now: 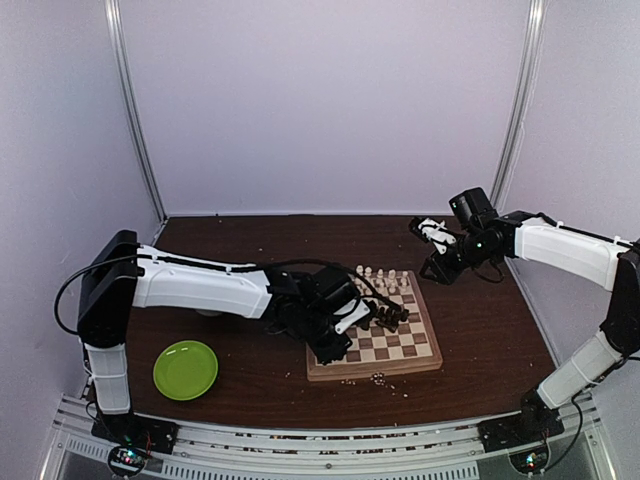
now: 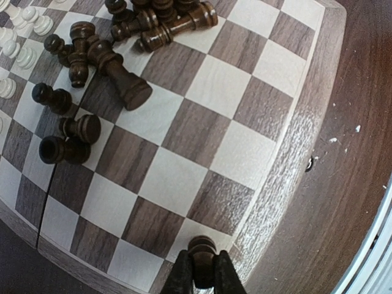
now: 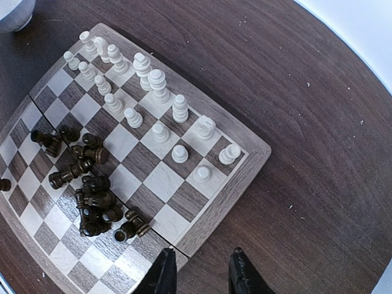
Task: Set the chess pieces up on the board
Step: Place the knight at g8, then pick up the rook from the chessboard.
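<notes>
Green plate (image 1: 185,369) is being carried by the table (image 1: 480,330) at near left, well apart from the board (image 1: 376,369). Left arm is being reached rightwards from its base, across to the board's left side.

Left end effector (image 2: 202,277) is being held at the board's near left corner. Its fingers are being clamped onto a dark pawn (image 2: 202,247). The pawn is being shown over a cream edge square, just beside the tan frame. Contact with the square cannot be told.

Board is being carried near table centre, right of the plate. Dark chess pieces (image 3: 93,205) are being seen toppled in a loose heap on mid-board squares, several touching. Cream chess pieces (image 3: 153,116) are being seen upright in two rough rows along the far side. Pale crumbs (image 1: 380,379) are being seen on the table, just off the board's near edge.

Right end effector (image 3: 202,275) is being held above the table, off the board's far right corner. Its fingers are being held apart, with nothing being gripped.
</notes>
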Action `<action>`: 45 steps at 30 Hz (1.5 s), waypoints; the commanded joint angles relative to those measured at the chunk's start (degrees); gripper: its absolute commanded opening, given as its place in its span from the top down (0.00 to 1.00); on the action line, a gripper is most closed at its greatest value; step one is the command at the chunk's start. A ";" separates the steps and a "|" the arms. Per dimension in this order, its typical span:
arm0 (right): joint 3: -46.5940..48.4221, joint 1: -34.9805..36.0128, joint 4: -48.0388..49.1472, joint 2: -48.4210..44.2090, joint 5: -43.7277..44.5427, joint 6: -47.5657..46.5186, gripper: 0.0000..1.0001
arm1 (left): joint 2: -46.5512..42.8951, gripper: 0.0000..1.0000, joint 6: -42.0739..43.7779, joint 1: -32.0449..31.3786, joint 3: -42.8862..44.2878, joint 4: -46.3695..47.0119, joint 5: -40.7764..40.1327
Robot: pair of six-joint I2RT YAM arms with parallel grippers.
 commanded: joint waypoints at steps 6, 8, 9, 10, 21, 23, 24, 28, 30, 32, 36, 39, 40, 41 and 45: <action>-0.42 -0.24 -0.27 -0.13 -0.76 -0.61 0.69 | 0.53 0.84 -0.29 0.40 -0.91 1.78 -0.51; -0.47 -0.26 -0.26 -0.11 -0.73 -0.65 0.69 | 0.31 0.82 -0.25 0.38 -0.99 1.78 -0.52; -0.43 -0.25 -0.31 -0.09 -0.73 -0.65 0.69 | 0.20 0.81 -0.26 0.33 -1.00 1.89 -0.61; -0.39 -0.24 -0.34 -0.05 -0.81 -0.65 0.69 | 0.09 0.80 -0.25 0.35 -1.01 1.86 -0.64; -0.48 -0.22 -0.19 -0.49 -0.78 -0.91 0.69 | -5.68 0.64 0.10 0.41 0.66 3.75 -6.17; -0.51 -0.27 -0.09 -0.36 -0.45 -1.09 0.69 | -6.99 0.58 -0.01 1.03 -0.28 7.23 -8.54; -0.51 -0.24 -0.09 -0.24 -0.41 -1.12 0.69 | -7.03 0.57 -0.65 1.79 -0.27 8.39 -8.63; -0.53 -0.29 -0.09 -0.22 -0.47 -1.09 0.69 | -4.29 0.54 -5.07 5.73 2.20 10.12 -7.66; -0.51 -0.27 -0.16 -0.31 -0.48 -1.26 0.69 | -2.36 0.53 -6.69 7.24 4.19 9.89 -6.95; -0.56 -0.26 -0.26 -0.35 -0.39 -1.42 0.69 | -0.55 0.51 -7.33 8.32 6.45 9.69 -5.44; -0.47 -0.24 -0.42 -0.33 -0.20 -1.61 0.69 | 2.58 0.50 -7.46 8.62 9.85 8.47 -4.21; -0.25 -0.28 -0.95 0.07 -0.29 -1.92 0.69 | 4.51 0.51 -7.22 8.80 10.71 8.26 -2.17; -0.30 -0.30 -0.97 0.09 -0.21 -1.97 0.69 | 5.03 0.52 -7.20 8.84 10.91 8.02 -1.91; -0.33 -0.27 -0.96 0.05 -0.21 -2.04 0.69 | 5.57 0.53 -7.20 8.86 11.05 7.63 -1.80; -0.39 -0.26 -0.97 0.04 -0.42 -2.06 0.69 | 7.57 0.54 -7.12 8.85 12.60 5.21 -0.51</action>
